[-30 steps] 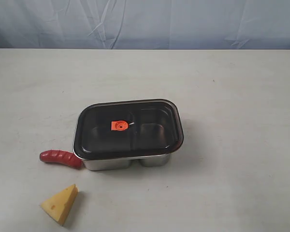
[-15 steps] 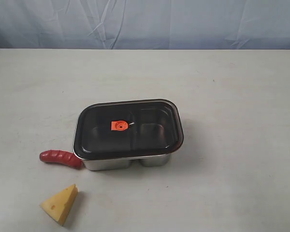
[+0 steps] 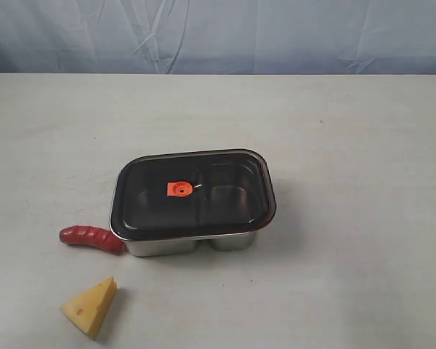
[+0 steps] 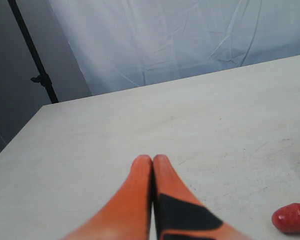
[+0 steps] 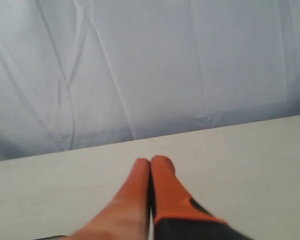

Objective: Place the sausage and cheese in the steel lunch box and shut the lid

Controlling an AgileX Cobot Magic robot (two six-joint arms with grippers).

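Showing matte off-white table (image 3: 349, 145), wrinkled pale cloth backdrop (image 3: 276, 36).
Dark glossy lid (image 3: 225, 189) sits on rounded steel lunch box (image 3: 182, 246); ridged red sausage (image 3: 91, 238) at its left corner, yellow wedge cheese (image 3: 91, 305) apart; left gripper (image 4: 152, 160), right gripper (image 5: 150, 161) pressed together.

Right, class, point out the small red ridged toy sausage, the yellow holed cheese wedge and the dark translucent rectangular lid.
red toy sausage (image 3: 91, 238): exterior view, its ridged middle.
yellow cheese wedge (image 3: 91, 306): exterior view, its holed face.
dark translucent lid (image 3: 203, 201): exterior view, centre panel.
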